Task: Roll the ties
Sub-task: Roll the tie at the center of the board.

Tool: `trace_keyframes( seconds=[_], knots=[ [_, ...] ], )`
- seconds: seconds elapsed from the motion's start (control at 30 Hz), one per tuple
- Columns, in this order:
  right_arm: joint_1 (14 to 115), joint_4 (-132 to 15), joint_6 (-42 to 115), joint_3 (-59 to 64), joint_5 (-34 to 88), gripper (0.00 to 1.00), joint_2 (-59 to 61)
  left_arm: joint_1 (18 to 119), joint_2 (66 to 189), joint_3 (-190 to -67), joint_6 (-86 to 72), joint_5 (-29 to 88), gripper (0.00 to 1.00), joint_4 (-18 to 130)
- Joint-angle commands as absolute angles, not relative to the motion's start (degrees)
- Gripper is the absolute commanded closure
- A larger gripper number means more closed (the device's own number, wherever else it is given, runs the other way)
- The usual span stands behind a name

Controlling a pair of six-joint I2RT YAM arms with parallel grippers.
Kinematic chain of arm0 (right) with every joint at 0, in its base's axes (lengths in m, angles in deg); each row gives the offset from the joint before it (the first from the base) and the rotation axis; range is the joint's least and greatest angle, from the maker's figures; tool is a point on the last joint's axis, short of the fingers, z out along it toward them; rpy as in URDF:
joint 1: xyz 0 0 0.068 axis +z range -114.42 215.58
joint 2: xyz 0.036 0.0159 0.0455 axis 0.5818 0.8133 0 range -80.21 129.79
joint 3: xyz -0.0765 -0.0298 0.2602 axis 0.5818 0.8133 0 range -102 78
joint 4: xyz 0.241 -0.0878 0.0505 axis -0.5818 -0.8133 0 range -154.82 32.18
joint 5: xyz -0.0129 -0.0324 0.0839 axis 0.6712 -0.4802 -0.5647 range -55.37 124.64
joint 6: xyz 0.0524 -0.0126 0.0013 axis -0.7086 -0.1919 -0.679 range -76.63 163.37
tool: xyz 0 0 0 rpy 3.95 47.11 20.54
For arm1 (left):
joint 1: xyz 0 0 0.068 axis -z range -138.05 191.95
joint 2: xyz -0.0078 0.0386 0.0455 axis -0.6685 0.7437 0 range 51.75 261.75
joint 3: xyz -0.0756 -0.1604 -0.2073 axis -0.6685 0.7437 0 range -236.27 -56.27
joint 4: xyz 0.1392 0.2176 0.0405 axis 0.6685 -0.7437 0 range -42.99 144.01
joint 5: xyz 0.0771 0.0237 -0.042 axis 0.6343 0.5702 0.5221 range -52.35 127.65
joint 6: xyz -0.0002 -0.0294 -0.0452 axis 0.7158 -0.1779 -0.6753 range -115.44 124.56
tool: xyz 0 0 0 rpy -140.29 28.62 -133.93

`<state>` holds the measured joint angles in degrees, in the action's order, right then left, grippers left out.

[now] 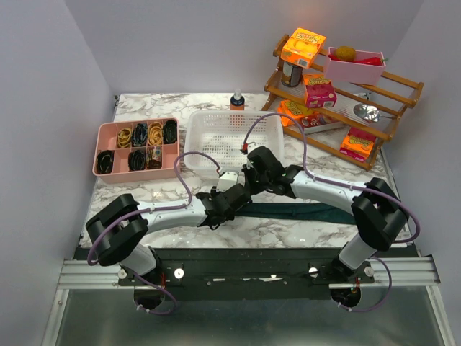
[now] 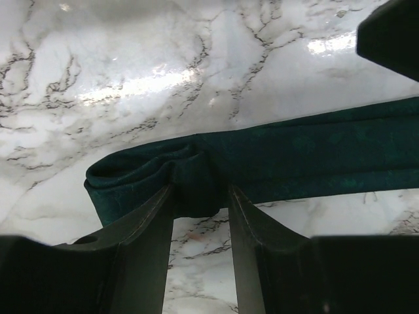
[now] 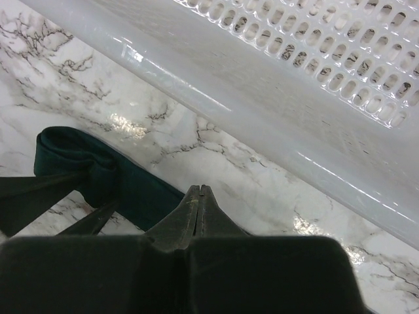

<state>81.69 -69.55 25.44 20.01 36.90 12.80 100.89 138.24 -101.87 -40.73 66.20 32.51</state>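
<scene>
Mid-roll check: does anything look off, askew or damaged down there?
Only the tie: its folded end is a loose, flattened loop rather than a tight coil, and the left gripper straddles it where the fabric bunches. Nothing spilled or damaged shows.

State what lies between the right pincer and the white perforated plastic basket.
Only bare marble tabletop separates the right pincer from the white plastic basket, shown in the right wrist view.

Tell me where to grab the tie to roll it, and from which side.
Grip the tie at its doubled-over end, coming from above, both fingers over the near long edge: there the fabric is stacked thick, the rest lies flat on the table.
</scene>
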Motion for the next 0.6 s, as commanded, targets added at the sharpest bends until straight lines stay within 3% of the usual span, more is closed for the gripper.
trace_keyframes(
  seconds=[0.0, 0.23, 0.33, 0.57],
  knots=[
    [81.55, -68.98, 25.97, 20.61, 36.13, 0.99, 14.10, 100.14, 136.21, -98.90, -41.75, 61.30, 0.53, 38.36],
    [81.46, -68.81, 26.58, 20.70, 34.99, 0.99, 13.84, 98.73, 133.50, -96.96, -41.93, 58.74, 0.51, 41.43],
    [81.55, -68.11, 27.02, 20.96, 31.22, 0.99, 13.13, 96.98, 129.81, -95.38, -41.84, 57.08, 0.43, 42.84],
    [82.69, -67.05, 27.20, 19.82, 27.08, 0.99, 13.13, 90.14, 119.08, -89.07, -42.02, 50.76, 0.37, 46.88]
  ],
)
